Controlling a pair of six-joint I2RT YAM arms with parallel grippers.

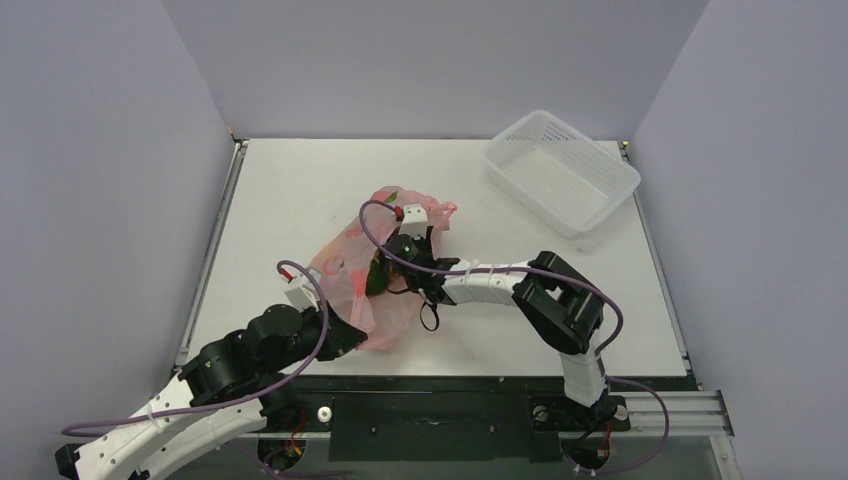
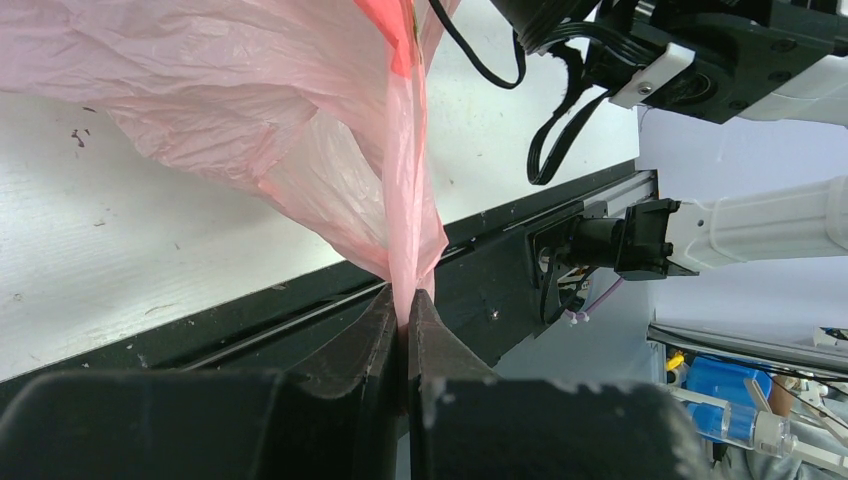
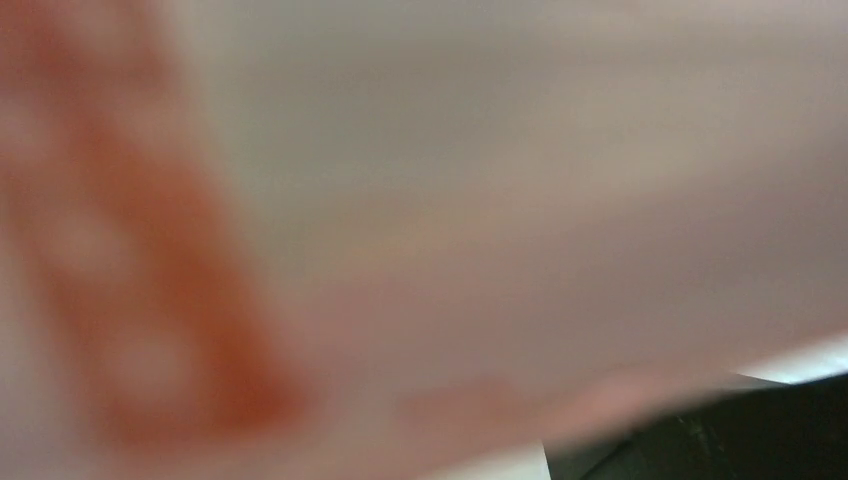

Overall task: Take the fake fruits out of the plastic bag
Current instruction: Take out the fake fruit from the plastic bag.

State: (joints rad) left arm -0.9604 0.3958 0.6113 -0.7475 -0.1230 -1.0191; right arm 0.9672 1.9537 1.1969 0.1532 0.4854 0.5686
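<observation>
The pink plastic bag lies crumpled on the table's middle left. My left gripper is shut on the bag's near edge; in the left wrist view the pink film runs down into the closed jaws of the gripper. My right gripper reaches into the bag's right side, its fingers hidden by the film. A dark green fruit shows through the bag beside it. The right wrist view is filled by blurred pink bag film. The other fruits are hidden.
A white perforated basket stands at the back right of the table. The right arm shows at the top right of the left wrist view. The table's black front rail runs just under the left gripper.
</observation>
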